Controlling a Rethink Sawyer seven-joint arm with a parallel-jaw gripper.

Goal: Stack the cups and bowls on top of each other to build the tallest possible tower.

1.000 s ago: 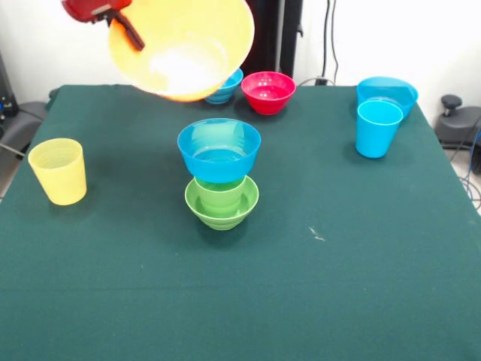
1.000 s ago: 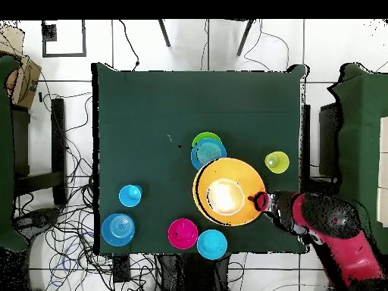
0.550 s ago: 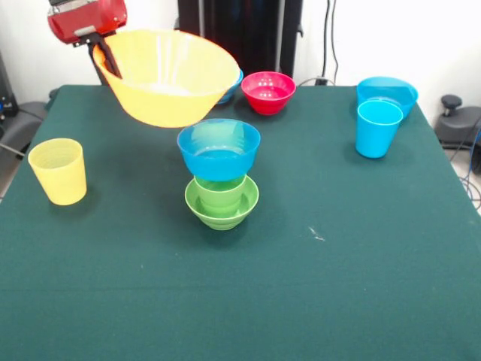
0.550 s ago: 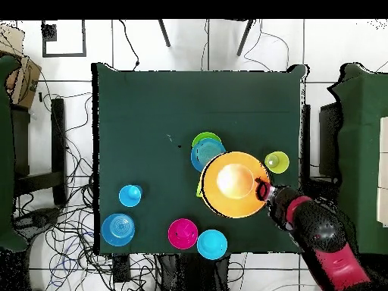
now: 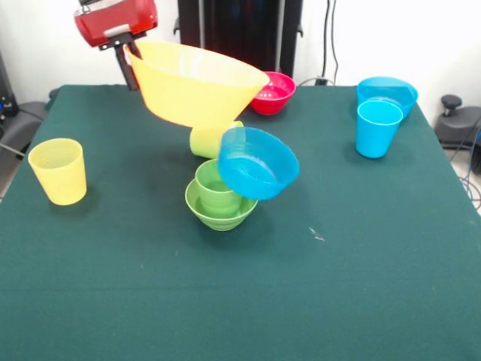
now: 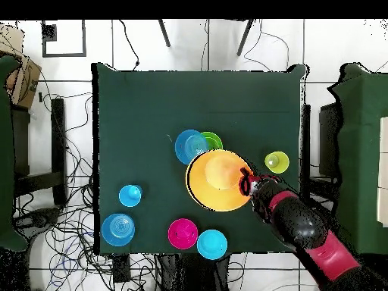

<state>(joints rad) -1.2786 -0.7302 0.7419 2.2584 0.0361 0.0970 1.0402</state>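
My gripper (image 5: pixel 133 51) (image 6: pixel 246 182) is shut on the rim of the large yellow-orange bowl (image 5: pixel 199 86) (image 6: pixel 216 180) and holds it tilted in the air just behind the tower. The tower is a green cup (image 5: pixel 216 188) standing in a small green bowl (image 5: pixel 222 213) (image 6: pixel 212 139). A blue bowl (image 5: pixel 258 163) (image 6: pixel 190 146) leans steeply off the green cup's rim, tipped on its side. A pale yellow cup (image 5: pixel 213 141) shows directly under the big bowl; I cannot tell if they touch.
A yellow cup (image 5: pixel 58 171) (image 6: pixel 276 162) stands alone near one table edge. A sky blue cup (image 5: pixel 377 128) (image 6: pixel 130 195) and a wide blue bowl (image 5: pixel 388 90) (image 6: pixel 118 229) sit at the opposite side. A red bowl (image 5: pixel 272 94) (image 6: pixel 183 233) and a small blue bowl (image 6: pixel 211 244) stand near the robot's edge.
The gripper carried the big yellow-orange bowl over toward the tower. The blue bowl, which sat level on the green cup, has been pushed off and now tips sideways.
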